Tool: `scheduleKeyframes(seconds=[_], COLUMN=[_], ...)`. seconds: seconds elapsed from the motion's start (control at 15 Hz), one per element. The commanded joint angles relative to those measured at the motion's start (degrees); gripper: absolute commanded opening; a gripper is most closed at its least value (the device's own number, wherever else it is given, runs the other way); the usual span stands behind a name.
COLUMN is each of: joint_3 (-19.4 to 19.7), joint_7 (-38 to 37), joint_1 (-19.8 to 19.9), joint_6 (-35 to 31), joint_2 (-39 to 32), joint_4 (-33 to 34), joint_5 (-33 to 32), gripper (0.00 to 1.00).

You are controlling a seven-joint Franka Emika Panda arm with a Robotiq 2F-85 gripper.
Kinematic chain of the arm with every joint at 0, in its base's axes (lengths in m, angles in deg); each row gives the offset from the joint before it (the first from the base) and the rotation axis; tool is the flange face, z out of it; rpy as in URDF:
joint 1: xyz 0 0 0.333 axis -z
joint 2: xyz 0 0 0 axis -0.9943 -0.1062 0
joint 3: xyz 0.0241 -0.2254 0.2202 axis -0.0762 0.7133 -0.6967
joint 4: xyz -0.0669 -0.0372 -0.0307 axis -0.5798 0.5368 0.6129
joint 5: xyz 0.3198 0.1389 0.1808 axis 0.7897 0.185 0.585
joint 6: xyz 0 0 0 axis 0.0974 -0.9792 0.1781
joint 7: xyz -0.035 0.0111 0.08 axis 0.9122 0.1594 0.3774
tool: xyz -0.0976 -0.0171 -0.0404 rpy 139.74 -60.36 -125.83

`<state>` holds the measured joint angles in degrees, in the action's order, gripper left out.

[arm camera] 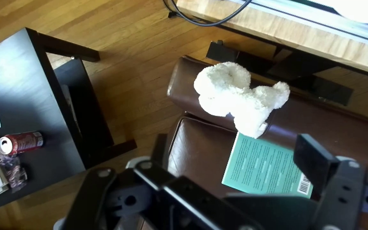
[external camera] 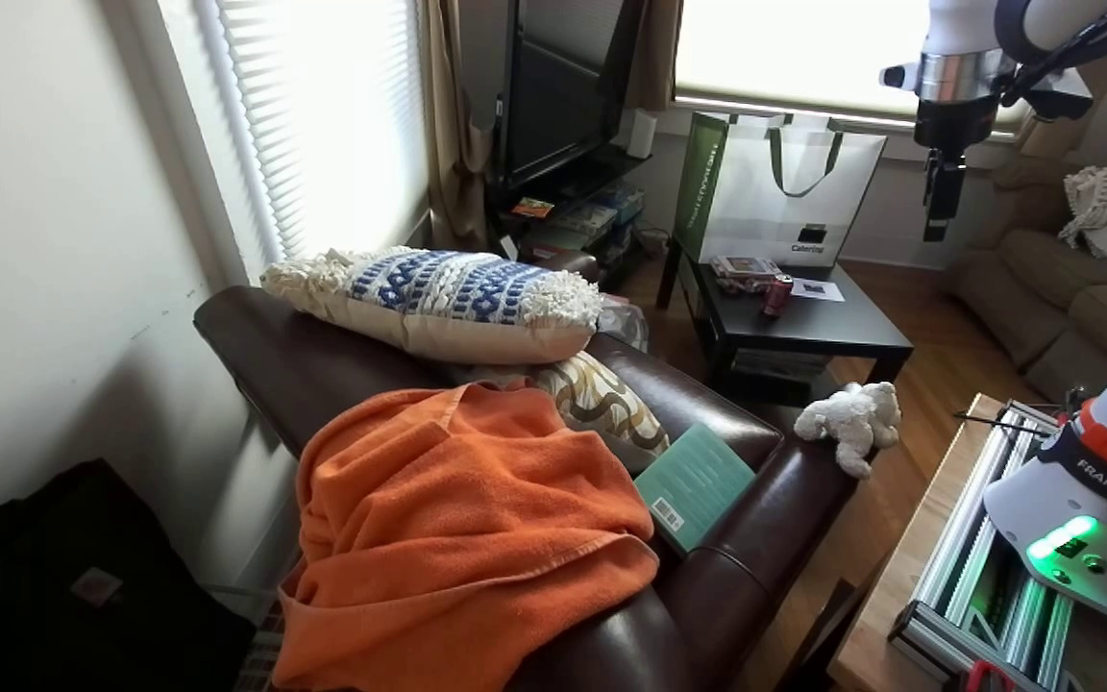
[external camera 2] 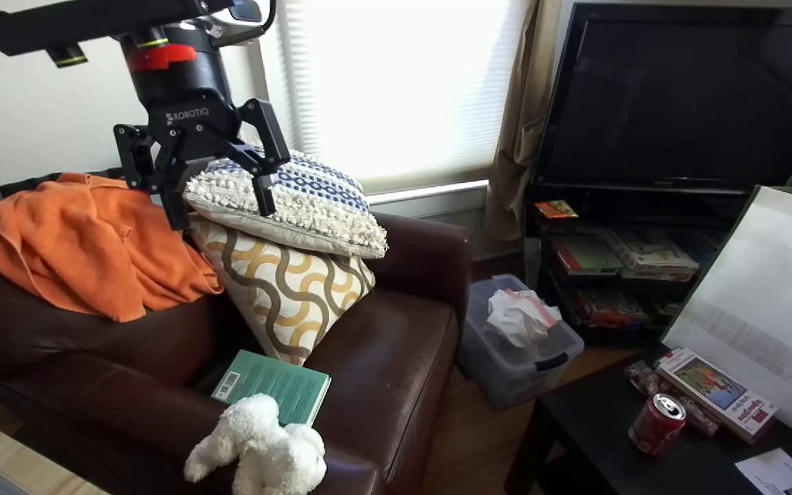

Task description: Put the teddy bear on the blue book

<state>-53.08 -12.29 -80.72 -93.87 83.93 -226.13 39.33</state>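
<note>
Teddy bear [external camera: 849, 423], white and fluffy, is resting on the end of an armrest [external camera: 794, 514] of the brown leather sofa [external camera 2: 389, 344]. I am holding my pincer [external camera 2: 223, 212] well apart from it and higher, tips pointing down, and its two fingers [external camera 2: 175, 206] are standing spread, with a clear gap between them. The blue book [external camera: 698, 485] is lying on the seat just beside that armrest, showing its printed cover upward; I cannot tell whether it is lying quite flat. In the wrist view the bear is overlapping a corner of the book, while in an exterior view the two are lying apart, the book lower. A wavy-banded cushion [external camera 2: 293, 295] is leaning near the book, and a blue-and-white pillow [external camera: 457, 293] is resting on it. An orange towel [external camera: 457, 519] is draping over the sofa's back. A red can [external camera 2: 657, 430] is standing on the black table [external camera: 823, 330].
</note>
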Motion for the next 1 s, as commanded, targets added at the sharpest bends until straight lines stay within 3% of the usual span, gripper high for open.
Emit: scheduleKeyframes(seconds=[0.0,0.2,0.27,0.53,0.67,0.73,0.93], joint_3=[1.2,6.29,7.69,13.53,14.64,18.11,17.79], joint_7=[2.89,14.08,17.84,33.35,39.52,40.26,39.03], joint_1=[-1.0,-2.14,-2.6,-1.52,-1.47,-4.81,-4.15], joint_6=[-0.81,-5.15,-5.31,-9.86,-10.56,-9.89,-8.87], joint_2=[1.29,2.73,-1.57,-6.5,-10.77,-12.31,-19.35], joint_4=[-1.25,-5.67,-2.01,-2.68,-2.68,-2.7,-2.82], joint_5=[-0.88,-0.51,0.0,0.08,1.18,-0.72,-5.58], gripper=[1.0,1.0,1.0,1.0,1.0,1.0,1.0])
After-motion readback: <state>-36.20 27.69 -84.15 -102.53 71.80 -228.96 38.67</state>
